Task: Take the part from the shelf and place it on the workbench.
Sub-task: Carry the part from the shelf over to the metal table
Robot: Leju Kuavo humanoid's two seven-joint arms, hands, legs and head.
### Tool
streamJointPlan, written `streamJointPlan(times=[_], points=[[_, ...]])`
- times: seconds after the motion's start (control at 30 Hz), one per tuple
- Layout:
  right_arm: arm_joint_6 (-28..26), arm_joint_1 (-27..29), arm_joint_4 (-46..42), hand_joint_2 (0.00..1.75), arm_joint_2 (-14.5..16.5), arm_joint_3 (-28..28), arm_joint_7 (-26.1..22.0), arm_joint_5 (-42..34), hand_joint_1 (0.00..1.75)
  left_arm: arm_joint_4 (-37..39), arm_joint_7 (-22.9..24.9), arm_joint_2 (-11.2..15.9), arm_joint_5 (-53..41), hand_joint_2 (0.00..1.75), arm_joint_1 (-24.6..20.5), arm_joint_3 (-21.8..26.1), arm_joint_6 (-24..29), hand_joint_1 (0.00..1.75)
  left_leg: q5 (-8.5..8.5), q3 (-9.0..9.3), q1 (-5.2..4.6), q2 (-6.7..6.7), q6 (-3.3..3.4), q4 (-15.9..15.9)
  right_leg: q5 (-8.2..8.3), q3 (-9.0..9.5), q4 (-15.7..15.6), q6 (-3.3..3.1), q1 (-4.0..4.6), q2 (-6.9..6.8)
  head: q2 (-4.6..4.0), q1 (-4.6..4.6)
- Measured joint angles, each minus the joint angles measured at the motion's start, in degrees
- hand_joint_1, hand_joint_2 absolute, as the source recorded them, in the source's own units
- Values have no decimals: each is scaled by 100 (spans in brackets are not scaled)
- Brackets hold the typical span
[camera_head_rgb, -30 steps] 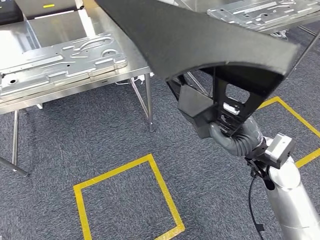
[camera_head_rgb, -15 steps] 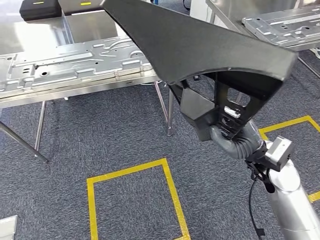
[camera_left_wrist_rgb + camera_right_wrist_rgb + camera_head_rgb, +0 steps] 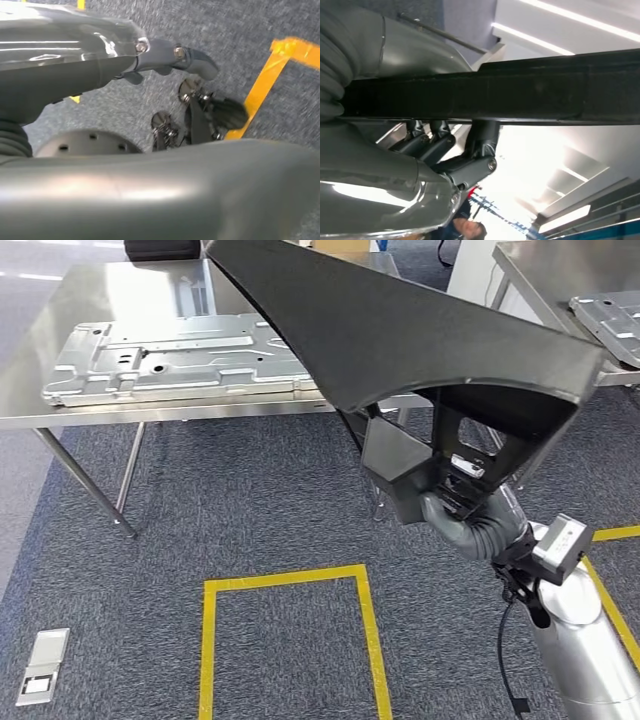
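Observation:
A large black wedge-shaped part (image 3: pixel 423 330) with a ribbed bracket underneath is held up in front of me, above the carpet. My right hand (image 3: pixel 472 520) grips the bracket from below; the right wrist view shows its fingers (image 3: pixel 444 150) wrapped around a black bar of the part (image 3: pixel 508 95). A steel workbench (image 3: pixel 90 300) stands ahead on the left, and the part's upper tip reaches over its right end. My left hand (image 3: pixel 188 85) hangs over the carpet, thumb and fingers apart, holding nothing.
A stamped metal panel (image 3: pixel 181 355) lies along the workbench, with a black case (image 3: pixel 162 248) behind it. A second steel table (image 3: pixel 543 270) with another panel (image 3: pixel 611 315) stands at the right. A yellow tape square (image 3: pixel 287 585) and a floor box (image 3: pixel 41 665) mark the carpet.
The whole picture has slid to the right, so the camera has turned left; the workbench now shows its full left end. The part stays in my right hand's grip.

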Motion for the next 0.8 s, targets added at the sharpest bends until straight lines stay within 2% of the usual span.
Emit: streamJointPlan(times=[0.07, 0.1, 0.17, 0.2, 0.23, 0.3, 0.33, 0.37, 0.4, 0.53, 0.6, 0.67, 0.7, 0.73, 0.77, 0.8], points=[[1, 0, -22, 175, -2, -11, 6, 3, 175, 0, -13, -2, 0, 175, 5, -1, -24, 0, 12, 65, 37, -88, 55, -72, -189, -96, 273, 18, -8, 262, 0, 3], [1, 8, -26, 175, -3, -19, 12, 3, 175, 1, -20, -7, 0, 175, -3, -1, -33, 0, 6, 84, 40, -131, 76, -81, -340, -254, 587, 11, -8, 418, 0, 5], [-10, 46, -28, 175, -5, -33, 30, 11, 175, 1, -27, -25, 8, 175, -23, -2, -49, 0, -16, 110, 31, -222, 112, -79, -583, -681, 1313, 6, 3, 540, 0, 8], [-25, 70, -27, 175, -4, -37, 43, 27, 175, 1, -28, -34, 19, 175, -25, -2, -56, 0, -30, 129, 27, -265, 120, -78, -564, -826, 1501, 8, 8, 551, 0, 8], [-45, 88, -26, 175, -3, -40, 56, 48, 175, 1, -30, -42, 33, 175, -22, -2, -63, 0, -49, 156, 25, -306, 121, -75, -421, -873, 1471, 9, 12, 555, 0, 8], [-86, 100, -28, 175, 1, -45, 70, 90, 175, 1, -28, -44, 64, 175, -15, -2, -69, 0, -100, 221, 25, -370, 96, -64, 75, -696, 850, 2, 10, 567, 0, 8], [-100, 100, -30, 175, 5, -44, 66, 108, 175, 1, -28, -45, 74, 175, -17, -2, -73, 0, -129, 236, 15, -393, 73, -47, 262, -579, 512, -5, 13, 586, 0, 7], [-109, 100, -34, 175, 9, -43, 60, 127, 175, 1, -28, -45, 79, 175, -21, -2, -76, 0, -149, 233, 8, -411, 48, -30, 357, -495, 267, -23, 16, 605, 0, 6], [-115, 104, -39, 175, 13, -42, 50, 144, 175, 1, -28, -45, 80, 175, -24, -2, -80, 0, -161, 220, 5, -422, 25, -19, 372, -457, 145, -42, 23, 622, 0, 5], [-119, 91, -55, 175, 40, -45, 27, 162, 175, 1, -33, -44, 81, 175, -18, -2, -99, 0, -236, 187, 16, -405, -63, 57, 323, -419, 84, -154, 6, 612, 0, 1], [-119, 89, -74, 175, 65, -50, 16, 159, 175, 1, -51, -45, 80, 175, -28, -2, -126, 0, -471, -26, 44, -323, -145, 510, 290, -377, 72, -210, -16, 569, 0, 0], [-119, 107, -89, 175, 86, -52, 6, 158, 175, 1, -70, -47, 79, 175, -30, -2, -146, 0, -733, -408, 86, -269, -207, 1219, 247, -336, 72, -228, -17, 528, 0, -1], [-119, 116, -90, 175, 96, -52, 4, 158, 175, 1, -75, -47, 79, 175, -25, -2, -148, 0, -760, -541, 99, -259, -219, 1437, 223, -310, 72, -225, -17, 514, 0, 0], [-119, 124, -90, 175, 104, -52, 3, 158, 175, 1, -78, -47, 79, 175, -18, -2, -150, 0, -681, -583, 107, -254, -220, 1469, 197, -275, 72, -218, -17, 504, 0, 0], [-119, 128, -91, 175, 111, -52, 3, 159, 175, 1, -79, -46, 78, 175, -11, -2, -150, 0, -500, -518, 111, -250, -207, 1284, 166, -230, 72, -209, -18, 497, 0, 0], [-119, 128, -96, 175, 117, -54, 1, 160, 175, 1, -80, -46, 78, 175, -7, -2, -150, 0, -267, -372, 108, -243, -181, 933, 130, -179, 71, -197, -18, 490, 0, 0]])
